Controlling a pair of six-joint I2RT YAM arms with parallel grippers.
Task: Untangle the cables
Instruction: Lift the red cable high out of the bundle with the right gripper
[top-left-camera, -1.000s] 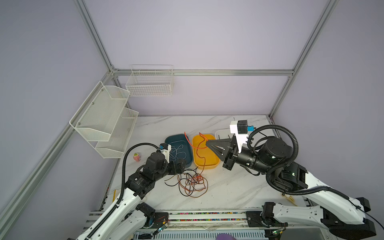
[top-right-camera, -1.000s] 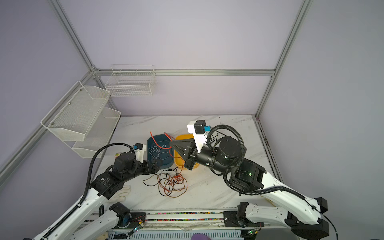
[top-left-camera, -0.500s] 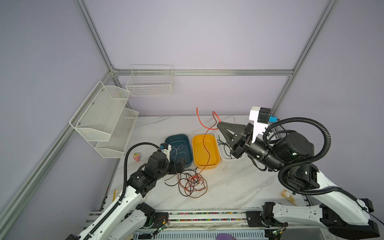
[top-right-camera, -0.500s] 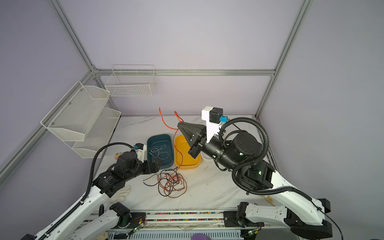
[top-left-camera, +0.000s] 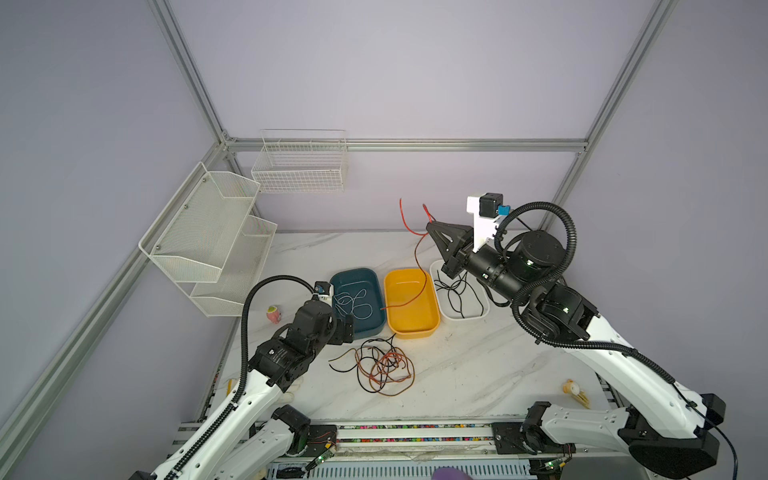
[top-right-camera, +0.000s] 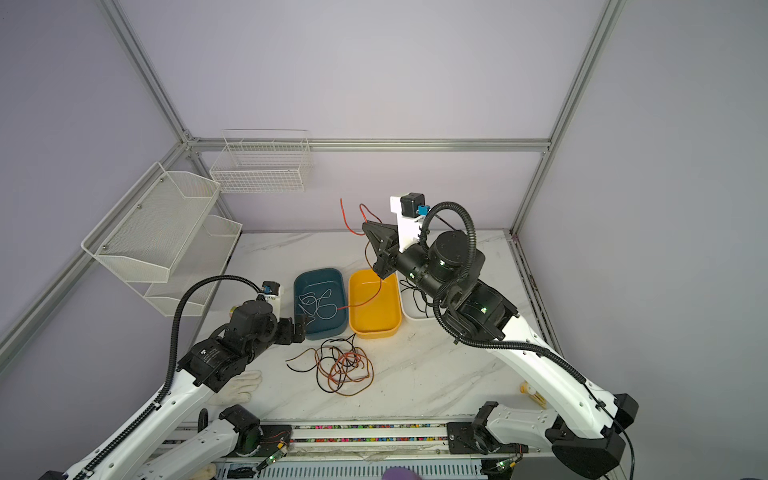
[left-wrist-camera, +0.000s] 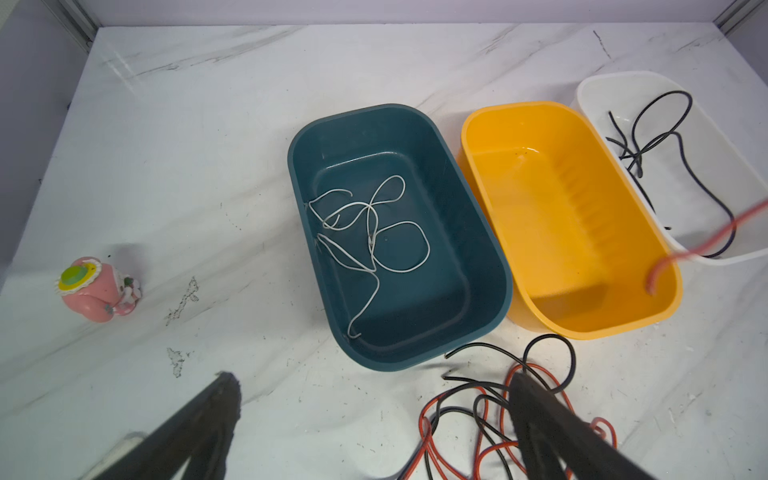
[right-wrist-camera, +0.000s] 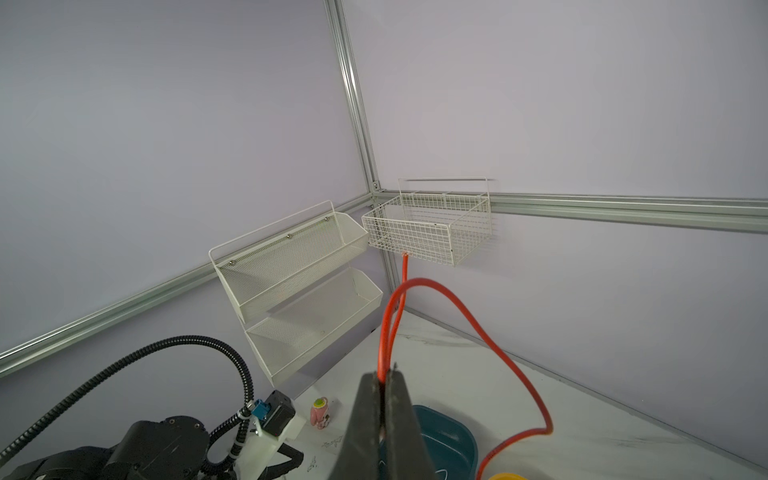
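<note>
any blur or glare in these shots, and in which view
Left wrist view: the red cable is smeared with blur, and a bright glare patch sits inside the yellow bin. Right wrist view: the right gripper, shut on that cable, looks dark and featureless up close, while the cable is sharp. Both top views: even light, faint shadows.

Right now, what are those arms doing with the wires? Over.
Right fingers shut on thin red-orange wire, tail dangling over yellow plastic tub. Left fingers open, low beside tangled black and orange wires on marble table. No obstruction seen.
</note>
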